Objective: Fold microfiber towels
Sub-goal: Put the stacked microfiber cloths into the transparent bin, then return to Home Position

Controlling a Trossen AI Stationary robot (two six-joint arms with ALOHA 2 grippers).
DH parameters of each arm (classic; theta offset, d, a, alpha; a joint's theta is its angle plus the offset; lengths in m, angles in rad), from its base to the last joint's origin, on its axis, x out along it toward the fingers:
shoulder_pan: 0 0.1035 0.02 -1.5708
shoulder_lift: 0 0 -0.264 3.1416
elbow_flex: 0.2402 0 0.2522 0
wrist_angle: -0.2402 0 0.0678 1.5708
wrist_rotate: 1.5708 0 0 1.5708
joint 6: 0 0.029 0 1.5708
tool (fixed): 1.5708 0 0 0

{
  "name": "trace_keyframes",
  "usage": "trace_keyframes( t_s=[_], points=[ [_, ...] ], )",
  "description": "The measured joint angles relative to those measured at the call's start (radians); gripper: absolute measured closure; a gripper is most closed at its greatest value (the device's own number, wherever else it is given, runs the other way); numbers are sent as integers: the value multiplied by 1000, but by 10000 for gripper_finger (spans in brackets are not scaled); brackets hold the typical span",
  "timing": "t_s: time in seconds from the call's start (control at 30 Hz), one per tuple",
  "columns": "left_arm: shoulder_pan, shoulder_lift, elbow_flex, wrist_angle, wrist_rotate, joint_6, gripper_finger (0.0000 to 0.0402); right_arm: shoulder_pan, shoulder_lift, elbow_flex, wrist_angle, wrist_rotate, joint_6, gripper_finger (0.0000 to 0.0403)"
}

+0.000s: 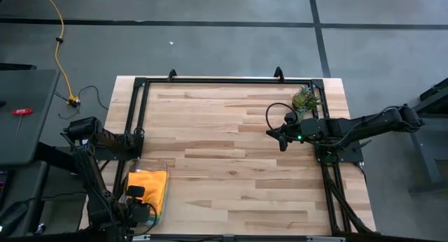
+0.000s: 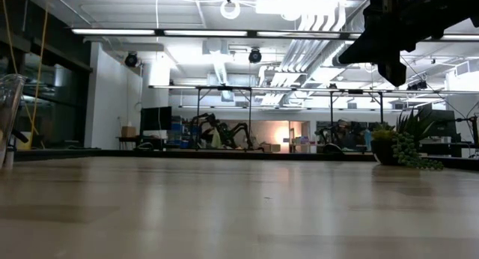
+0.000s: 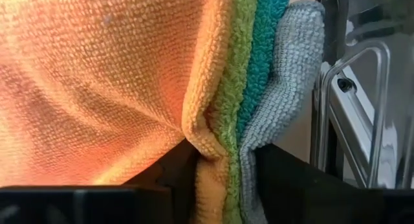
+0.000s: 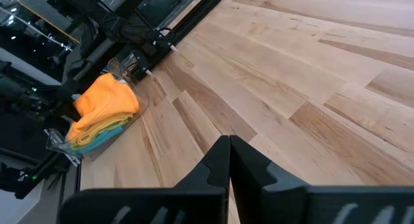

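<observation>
The microfiber towels (image 1: 148, 186) lie as one stack in the clear plastic tray (image 1: 165, 178), which sits on the table (image 1: 231, 151) at its near left corner, and everything here is best placed from that tray. The orange towel (image 3: 97, 88) is on top; along the edge of the stack the lime green towel (image 3: 240, 62), the teal blue towel (image 3: 266, 43) and the grey towel (image 3: 291, 81) show in layers beside it. No yellow one can be made out for sure.

The left gripper (image 1: 134, 194) is down at the tray, right on the stack. In its own wrist view the two dark fingers (image 3: 284, 179) stand apart with the bunched edges of the orange, green, teal and grey cloths between them. Whether they truly pinch the cloth or stand loose around it I cannot tell; several layers seem caught at once, which would make lifting a single towel awkward. The reach into the tray looks meant to draw a towel out onto the bare wood, where there is room to fold.

The right gripper (image 1: 281, 138) hangs above the table well away from the tray, across the board near the small spiky green plant (image 1: 304, 98). Its fingers are pressed together on nothing, and it appears to wait, keeping the middle of the table free for the folding
</observation>
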Motion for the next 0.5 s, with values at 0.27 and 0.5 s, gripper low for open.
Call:
trace_keyframes(
  t_s=[0.27,0.5],
  points=[
    [15,-27,0,4,62,40,197,0,0,0,0,0,0,403],
    [42,-114,0,3,35,81,171,0,0,0,0,0,0,403]
  ],
)
